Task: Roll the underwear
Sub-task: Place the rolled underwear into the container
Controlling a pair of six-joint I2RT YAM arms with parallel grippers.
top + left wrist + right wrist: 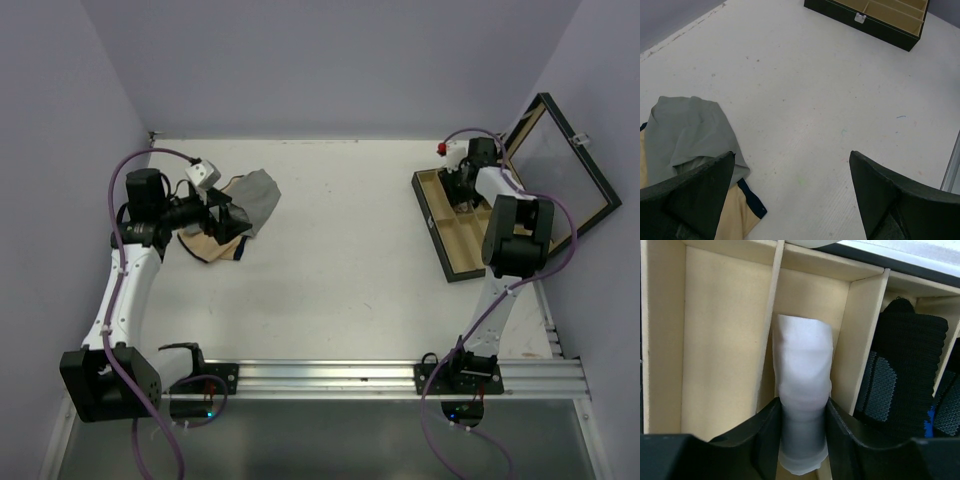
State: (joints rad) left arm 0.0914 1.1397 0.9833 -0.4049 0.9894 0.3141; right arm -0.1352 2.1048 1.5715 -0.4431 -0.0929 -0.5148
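The table (340, 270) is wide between the arms, and at its left side the left gripper (791, 162), fingers spread wide, hangs over the grey cloth (690, 125) and tan cloth (737, 215). At the far right, inside the box (432, 225), the right gripper (802, 412) is letting go of the rolled underwear (804, 355). The roll sits in a narrow compartment with a divider close beside each of the fingers (765, 435).
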